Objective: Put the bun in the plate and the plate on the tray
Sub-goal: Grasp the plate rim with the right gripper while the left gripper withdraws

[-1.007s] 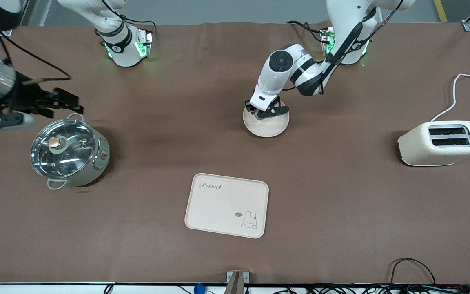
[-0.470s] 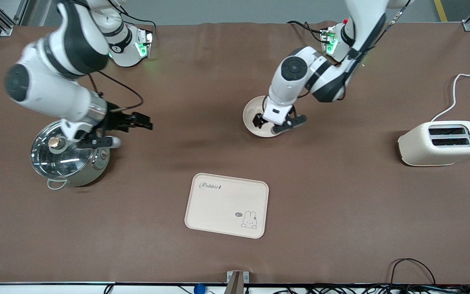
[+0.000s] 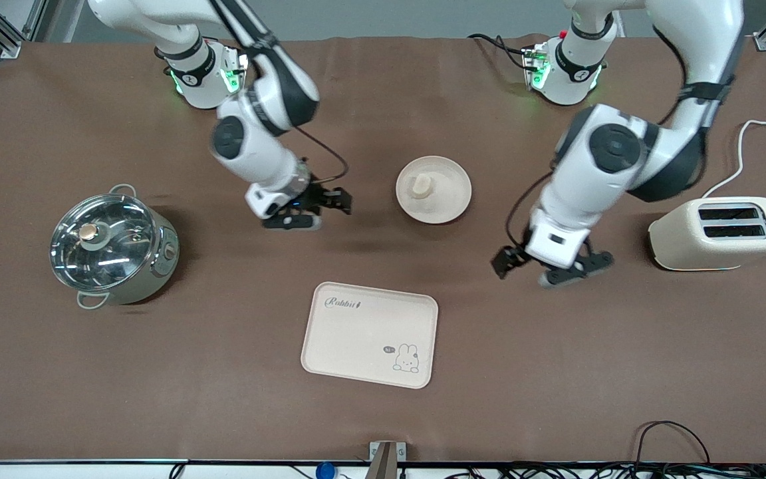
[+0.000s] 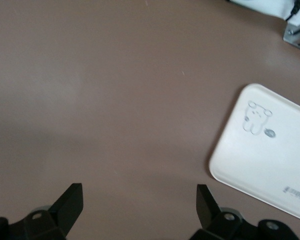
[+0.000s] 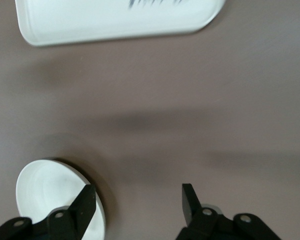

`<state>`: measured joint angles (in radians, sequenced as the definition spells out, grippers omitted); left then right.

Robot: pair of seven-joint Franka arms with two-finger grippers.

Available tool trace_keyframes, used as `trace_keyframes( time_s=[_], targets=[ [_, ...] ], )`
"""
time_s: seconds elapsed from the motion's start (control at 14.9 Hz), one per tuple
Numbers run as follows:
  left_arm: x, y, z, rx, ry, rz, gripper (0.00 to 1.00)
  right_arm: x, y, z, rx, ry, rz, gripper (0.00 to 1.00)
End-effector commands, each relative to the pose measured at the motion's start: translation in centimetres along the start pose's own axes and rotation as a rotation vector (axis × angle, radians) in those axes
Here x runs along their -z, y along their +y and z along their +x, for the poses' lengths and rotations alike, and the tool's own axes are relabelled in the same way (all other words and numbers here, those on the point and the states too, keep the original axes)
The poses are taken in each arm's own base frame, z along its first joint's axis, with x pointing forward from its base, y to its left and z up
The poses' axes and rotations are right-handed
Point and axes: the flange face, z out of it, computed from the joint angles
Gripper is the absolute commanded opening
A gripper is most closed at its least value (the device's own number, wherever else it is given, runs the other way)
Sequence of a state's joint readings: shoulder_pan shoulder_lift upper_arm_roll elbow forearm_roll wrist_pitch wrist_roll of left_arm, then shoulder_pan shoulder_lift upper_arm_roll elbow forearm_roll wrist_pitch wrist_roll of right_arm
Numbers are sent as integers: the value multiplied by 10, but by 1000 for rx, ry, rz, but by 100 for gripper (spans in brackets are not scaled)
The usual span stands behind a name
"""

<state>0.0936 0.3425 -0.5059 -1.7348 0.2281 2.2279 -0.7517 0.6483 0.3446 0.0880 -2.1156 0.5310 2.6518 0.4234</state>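
Lab: 2 bench-mounted robot arms (image 3: 263, 126).

High front camera, two wrist cameras

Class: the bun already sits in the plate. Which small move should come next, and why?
Probably the right gripper should ease toward the plate rim to grasp it. Its jaws are open and empty beside the plate; the bun lies inside, the tray sits bare nearer the camera, and the open left gripper hangs away.

**Table layout, referenced to the plate**

The bun (image 3: 421, 187) lies in the plate (image 3: 449, 203). The tray (image 3: 356, 339) lies nearer the camera than the plate. The pot (image 3: 112, 249) stands toward the right arm's end, the toaster (image 3: 719, 234) toward the left arm's end.
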Motion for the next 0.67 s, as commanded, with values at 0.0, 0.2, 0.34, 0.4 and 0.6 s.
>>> trace_keyframes(
  time_s=[0.0,0.2,0.34,0.4,0.6],
  targets=[
    [47,0,39,-126,24,81,100,-41,-17,-27,-33,37,31,74],
    [106,-42,68,-182,-47,144,100,-79,-27,-61,-41,59,45,69],
    [125,-75,78,-164,-67,164,100,-90,-36,-78,-56,43,56,67],
    [141,-101,85,-133,-68,148,100,-91,-39,-82,-64,39,62,67],
    [163,-167,101,-112,-100,105,100,-103,-46,-103,-57,46,68,62]
  ],
)
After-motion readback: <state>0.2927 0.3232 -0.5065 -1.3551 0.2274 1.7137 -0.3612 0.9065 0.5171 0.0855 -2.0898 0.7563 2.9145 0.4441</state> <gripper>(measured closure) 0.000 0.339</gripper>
